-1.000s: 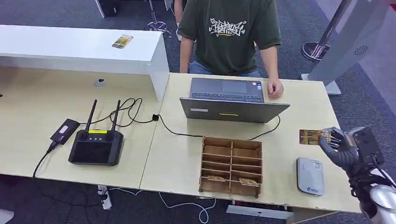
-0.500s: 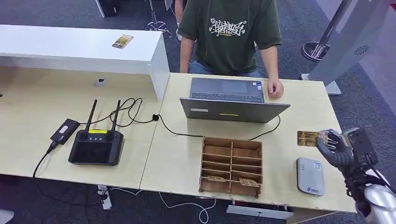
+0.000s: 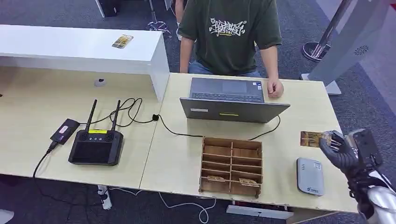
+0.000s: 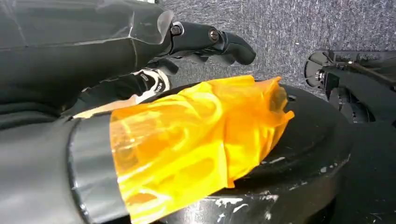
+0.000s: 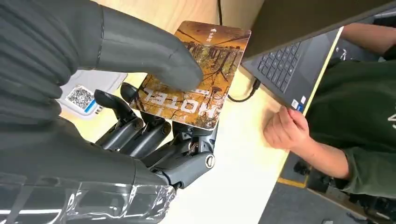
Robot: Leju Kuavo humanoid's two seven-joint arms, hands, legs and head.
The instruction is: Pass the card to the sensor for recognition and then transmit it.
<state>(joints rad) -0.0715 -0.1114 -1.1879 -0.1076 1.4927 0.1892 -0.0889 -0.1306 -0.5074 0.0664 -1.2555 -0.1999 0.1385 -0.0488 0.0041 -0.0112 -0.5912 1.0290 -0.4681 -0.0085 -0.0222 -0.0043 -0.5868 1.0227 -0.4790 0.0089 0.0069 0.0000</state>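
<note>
Card [image 3: 311,138], pinched in right hand [image 3: 340,149], has edged back outward above the sensor [image 3: 310,176].

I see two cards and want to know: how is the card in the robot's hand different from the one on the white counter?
The held card is pinched in the right hand, up off the desk; the counter card lies flat, untouched. The held card is by the grey sensor; the counter card is off to the left, behind the desk. Both look yellow-brown and picture-printed.
</note>
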